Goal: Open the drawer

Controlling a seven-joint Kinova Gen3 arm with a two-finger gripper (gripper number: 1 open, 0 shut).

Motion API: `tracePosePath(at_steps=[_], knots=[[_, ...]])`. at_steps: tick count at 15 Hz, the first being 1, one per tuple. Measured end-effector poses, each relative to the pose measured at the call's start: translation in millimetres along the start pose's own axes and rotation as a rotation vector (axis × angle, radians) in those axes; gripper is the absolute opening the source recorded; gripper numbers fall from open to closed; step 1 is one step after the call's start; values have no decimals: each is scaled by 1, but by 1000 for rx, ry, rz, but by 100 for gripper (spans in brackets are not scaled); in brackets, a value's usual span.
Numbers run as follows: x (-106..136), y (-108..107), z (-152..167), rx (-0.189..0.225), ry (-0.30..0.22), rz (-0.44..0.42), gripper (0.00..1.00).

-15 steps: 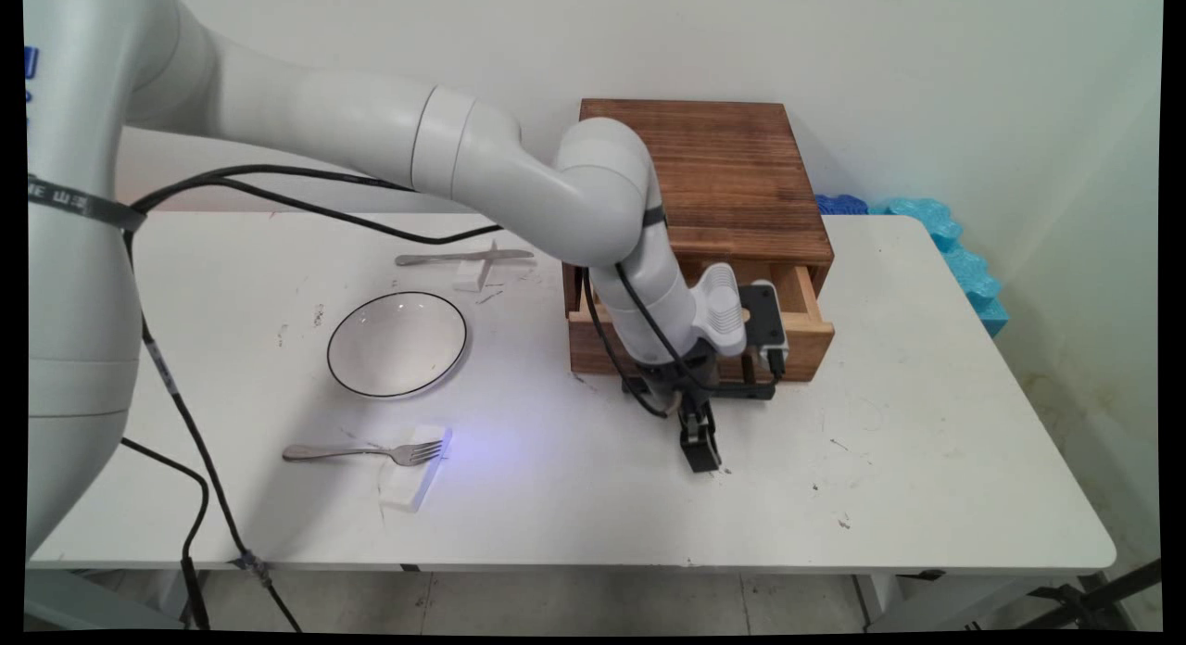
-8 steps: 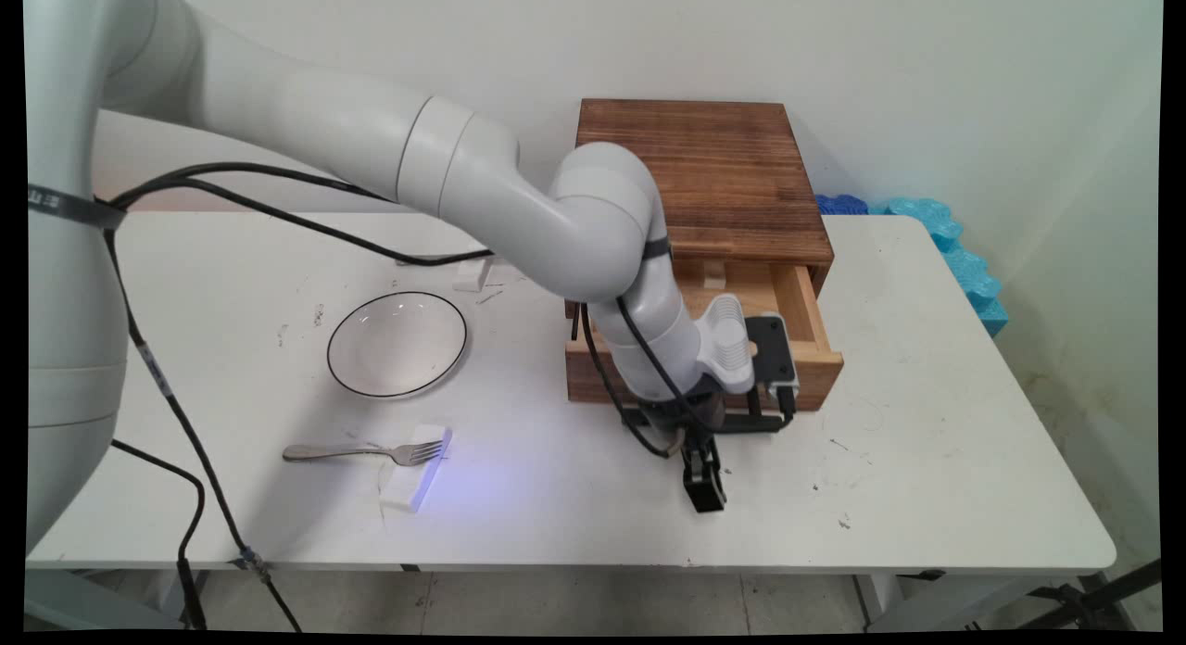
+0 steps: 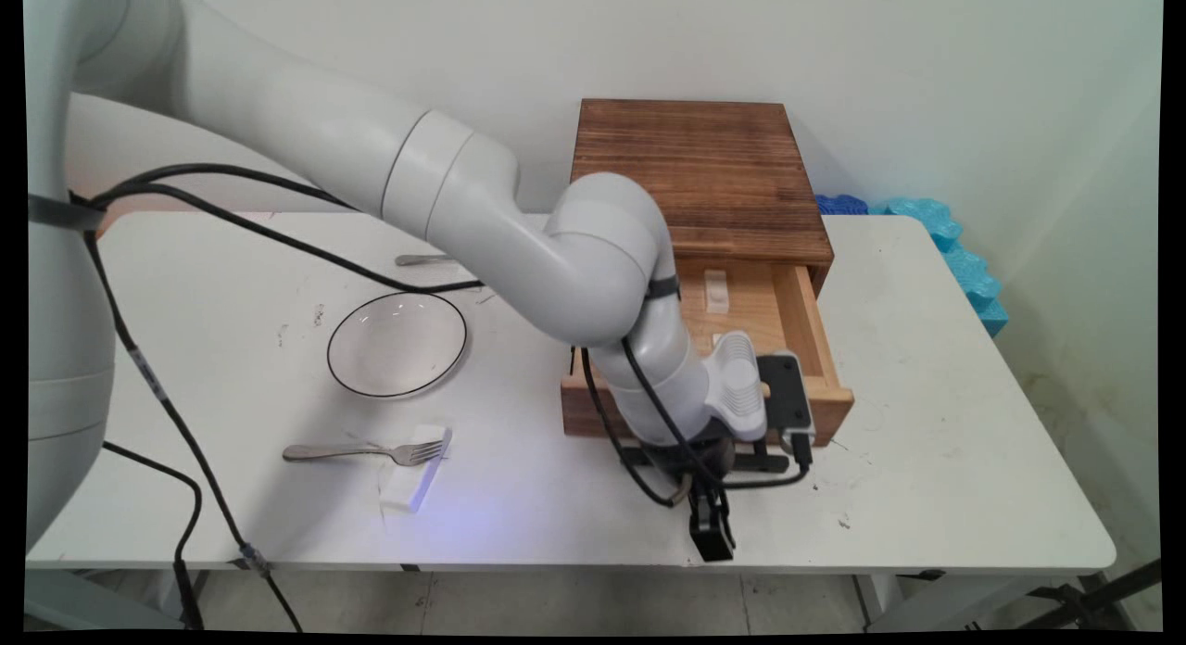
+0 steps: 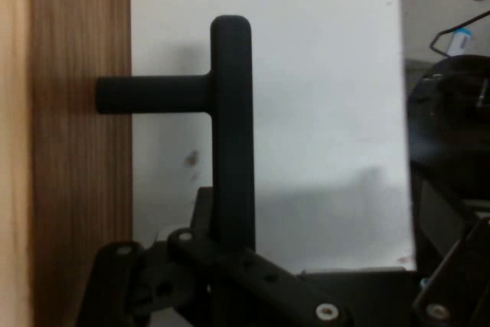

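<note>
A dark wooden box (image 3: 704, 172) stands at the back of the white table (image 3: 927, 460). Its light-wood drawer (image 3: 815, 335) is pulled well out toward the near edge. My gripper (image 3: 712, 538) points down at the table just in front of the drawer, open around the drawer's black handle (image 3: 755, 461). In the hand view the handle bar (image 4: 230, 128) runs up from between the gripper's linkage, and its post meets the wooden drawer front (image 4: 76, 151) on the left. A small pale piece (image 3: 716, 290) lies inside the drawer.
A glass bowl with a dark rim (image 3: 397, 343) sits left of the drawer. A fork (image 3: 361, 452) rests on a white block (image 3: 415, 478) in front of it. The arm partly hides a knife (image 3: 422, 259). Blue foam (image 3: 954, 246) lies at the back right.
The gripper has moved toward the table's near edge, drawing the drawer farther out of the box. The arm now covers most of the knife.
</note>
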Motion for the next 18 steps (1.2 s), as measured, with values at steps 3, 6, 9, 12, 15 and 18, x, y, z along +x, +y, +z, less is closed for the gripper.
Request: tracePosePath(at_steps=[3,6,9,12,15,18], knots=[[1,14,-2,-10,2,3,100],[2,26,-3,-18,3,7,100],[2,35,-4,-25,4,10,100],[1,45,-6,-31,5,15,100],[-1,57,-8,-39,6,22,100],[-2,66,-11,-40,9,28,100]])
